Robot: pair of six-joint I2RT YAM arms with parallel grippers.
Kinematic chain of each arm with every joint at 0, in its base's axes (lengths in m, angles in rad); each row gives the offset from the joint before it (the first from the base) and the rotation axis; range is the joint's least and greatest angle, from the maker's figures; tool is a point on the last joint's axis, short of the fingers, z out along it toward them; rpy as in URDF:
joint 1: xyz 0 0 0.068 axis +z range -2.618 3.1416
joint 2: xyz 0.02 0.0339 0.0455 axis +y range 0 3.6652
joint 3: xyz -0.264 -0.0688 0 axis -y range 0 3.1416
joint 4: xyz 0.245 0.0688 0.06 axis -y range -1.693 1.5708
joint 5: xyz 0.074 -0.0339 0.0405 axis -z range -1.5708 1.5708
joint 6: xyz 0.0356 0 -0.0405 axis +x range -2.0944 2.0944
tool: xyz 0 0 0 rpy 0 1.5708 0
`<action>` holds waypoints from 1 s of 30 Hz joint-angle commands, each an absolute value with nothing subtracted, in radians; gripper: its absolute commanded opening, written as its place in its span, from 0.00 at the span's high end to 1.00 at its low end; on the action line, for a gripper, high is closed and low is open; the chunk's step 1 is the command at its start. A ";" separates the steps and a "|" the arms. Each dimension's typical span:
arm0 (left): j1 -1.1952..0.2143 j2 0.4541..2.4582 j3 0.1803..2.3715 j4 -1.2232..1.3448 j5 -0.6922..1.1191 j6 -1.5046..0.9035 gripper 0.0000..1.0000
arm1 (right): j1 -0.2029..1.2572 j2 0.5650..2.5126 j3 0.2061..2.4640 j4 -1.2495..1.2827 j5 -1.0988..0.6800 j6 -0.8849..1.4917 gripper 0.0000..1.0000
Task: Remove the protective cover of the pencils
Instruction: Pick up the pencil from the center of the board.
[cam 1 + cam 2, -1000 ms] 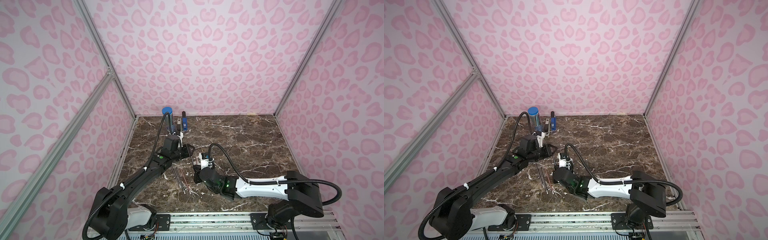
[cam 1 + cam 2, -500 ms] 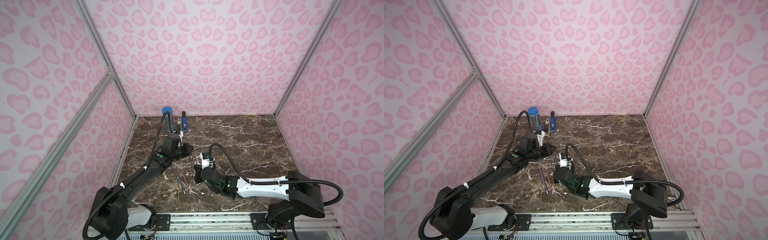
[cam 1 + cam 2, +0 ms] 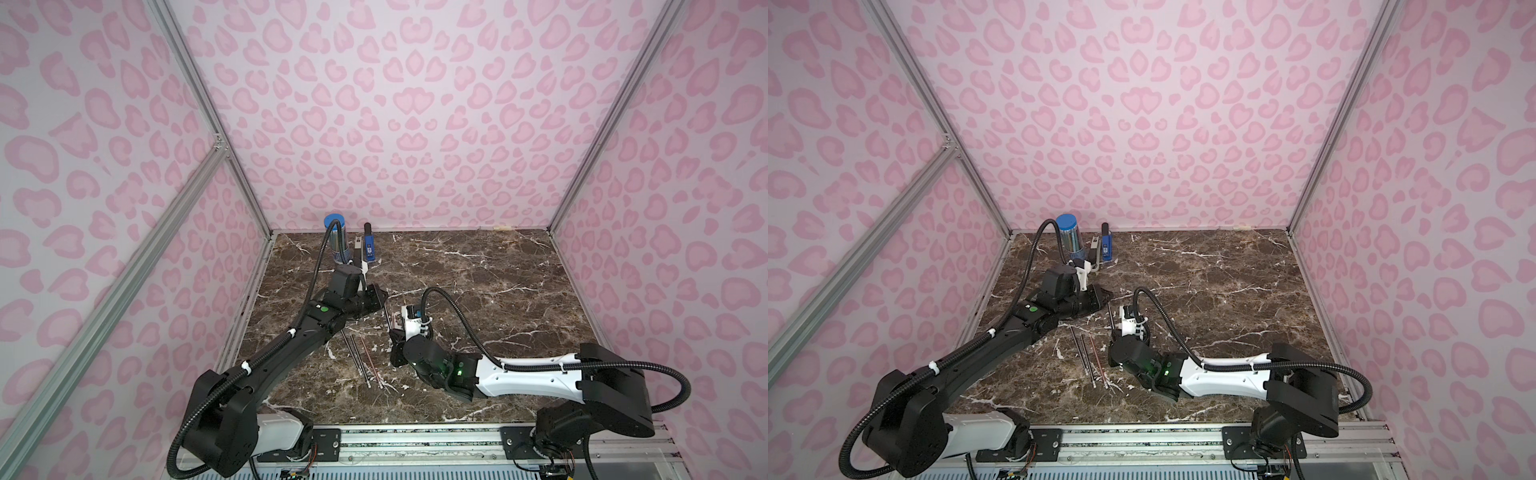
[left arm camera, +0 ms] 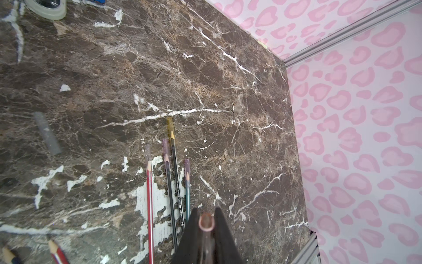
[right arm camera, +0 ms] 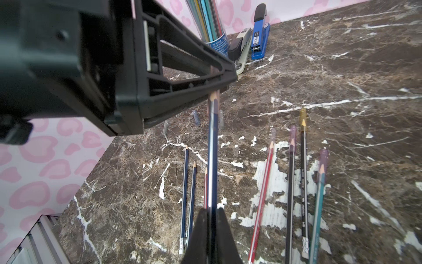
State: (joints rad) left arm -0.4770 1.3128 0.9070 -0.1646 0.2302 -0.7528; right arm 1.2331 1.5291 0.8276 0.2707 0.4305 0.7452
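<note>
Clamped shut over the last second, the left gripper (image 4: 206, 212) is now pinched on the pinkish clear cap (image 4: 206, 225) of the held pencil (image 5: 212, 148). The brown marble tabletop (image 3: 478, 291) is seen in both top views. The left arm (image 3: 291, 345) and right arm (image 3: 519, 374) are stretched toward each other over the table's left half, with the grippers almost meeting. A clear tube (image 3: 337, 245) with a blue lid is stood at the back wall. A grey stapler (image 3: 358, 254) and a blue stapler (image 3: 369, 249) are placed just beside it. The right gripper (image 5: 211, 212) is clenched on the held pencil's dark blue shaft. That pencil is raised off the table, with its tip pointed into the left jaws. The pencils (image 5: 291, 194) are laid on the table below the grippers: four capped ones side by side, and three bare-tipped ones set apart from them. Loose caps (image 5: 196, 117) are scattered on the table past the pencil tips.
</note>
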 commanded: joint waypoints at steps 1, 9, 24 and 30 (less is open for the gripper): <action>-0.465 1.308 0.926 -0.159 0.177 -0.748 0.87 | 1.244 1.525 0.816 0.286 0.426 0.737 0.91; -0.428 1.302 0.910 -0.149 0.174 -0.782 0.87 | 1.260 1.525 0.816 0.287 0.438 0.738 0.92; -0.378 1.255 0.910 -0.160 0.151 -0.805 0.86 | 1.287 1.569 0.857 0.279 0.425 0.733 0.91; -0.379 1.245 0.874 -0.138 0.172 -0.813 0.87 | 1.274 1.530 0.851 0.270 0.438 0.716 0.63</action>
